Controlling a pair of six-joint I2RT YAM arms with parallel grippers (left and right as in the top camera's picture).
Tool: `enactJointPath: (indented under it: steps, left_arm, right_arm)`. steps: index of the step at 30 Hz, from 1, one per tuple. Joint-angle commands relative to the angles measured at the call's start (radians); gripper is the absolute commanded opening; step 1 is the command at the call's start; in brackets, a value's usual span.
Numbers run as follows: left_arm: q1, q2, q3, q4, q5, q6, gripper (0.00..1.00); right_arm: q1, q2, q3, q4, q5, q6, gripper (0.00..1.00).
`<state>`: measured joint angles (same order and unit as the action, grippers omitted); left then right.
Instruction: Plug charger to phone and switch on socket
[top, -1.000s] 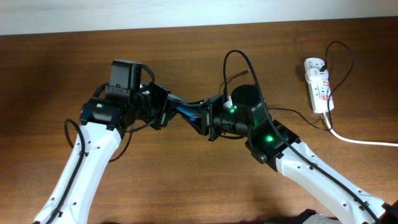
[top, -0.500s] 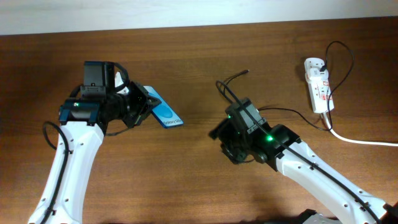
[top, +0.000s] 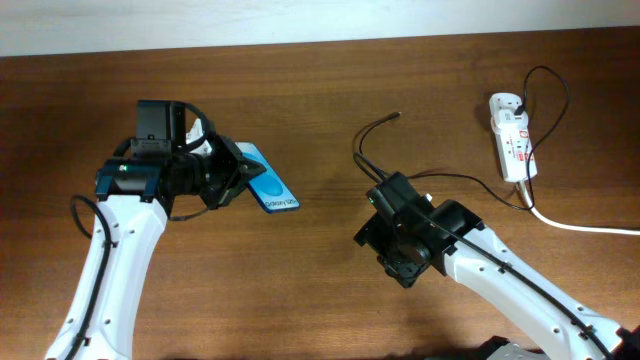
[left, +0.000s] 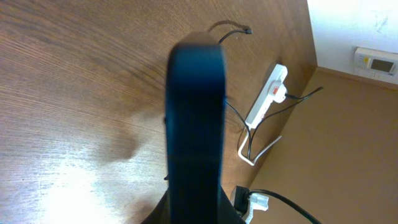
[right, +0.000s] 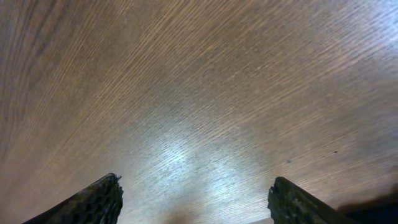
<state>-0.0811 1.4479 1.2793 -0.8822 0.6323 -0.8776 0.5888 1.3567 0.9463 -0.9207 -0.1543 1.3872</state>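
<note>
- My main worry is the push-in. The left gripper (top: 235, 170) is clamped on one long side of the phone (top: 270, 185) near its middle, so both ends stick out free. If the plug presses on either end, I think the phone can turn or slip between the fingers.
- The right gripper (right: 194, 183) has its fingers spread with only bare table (top: 300, 300) between them, so nothing is picked up yet.
- The charger (top: 380, 121) is a thin black cable that curls. Its plug tip (top: 398, 116) lies free on the wood, well apart from the phone. Such a small tip can roll or spring away under a pinch.
- The cable passes close by the right arm. A careless move could hook it and drag the socket (top: 512, 138).
- The socket lies at the far right, near the table edge, with a white cable (top: 580, 225) leaving it. Its red switches look small, so a press could miss them.
- The phone shows a bright blue screen, tilted, in the overhead view. In the left wrist view it is only a dark, blurred edge, so I cannot tell where its port is, or whether its far corner touches the table.
</note>
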Motion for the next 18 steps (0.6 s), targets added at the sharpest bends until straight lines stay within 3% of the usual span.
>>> enactJointPath:
  steps: [1,10,14,18]
  left_arm:
    - [0.003,-0.004,0.000,-0.002,0.034,0.020,0.00]
    - [-0.003,0.022,0.000,-0.002,0.008,0.020,0.00]
    - [-0.059,0.110,0.000,-0.001,0.016,0.020,0.00]
    - [-0.076,0.233,0.000,0.015,0.115,0.048,0.00]
  right_arm:
    - [-0.001,-0.009,0.005,-0.008,0.017,-0.003,0.80]
    - [-0.001,-0.009,0.005,-0.008,0.018,-0.003,0.85]
    - [-0.001,-0.009,0.005,-0.008,0.035,-0.003,0.85]
    - [-0.001,-0.009,0.005,-0.008,0.036,-0.003,0.86]
